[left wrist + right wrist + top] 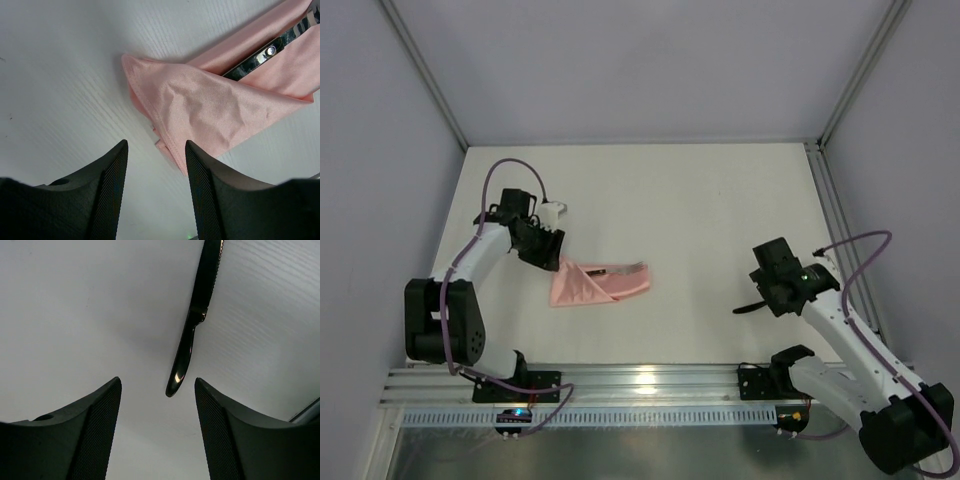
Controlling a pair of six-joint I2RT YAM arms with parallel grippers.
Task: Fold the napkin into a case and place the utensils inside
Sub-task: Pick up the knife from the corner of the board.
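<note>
Pink case point(210, 105) on tabletop point(700, 200), one utensil point(270, 52) already tucked in. Over its left corner, left end effector point(156, 150) agape, empty. Well right of case, right end effector point(157, 382) agape, empty, above knife point(195, 315). Risk: thin knife slips pinch; insertion drags folds open.

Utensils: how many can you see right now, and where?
2. One utensil is tucked in the case, partly showing. A knife lies on the table in front of the open right gripper, untouched. Others may be hidden in the folds.
</note>
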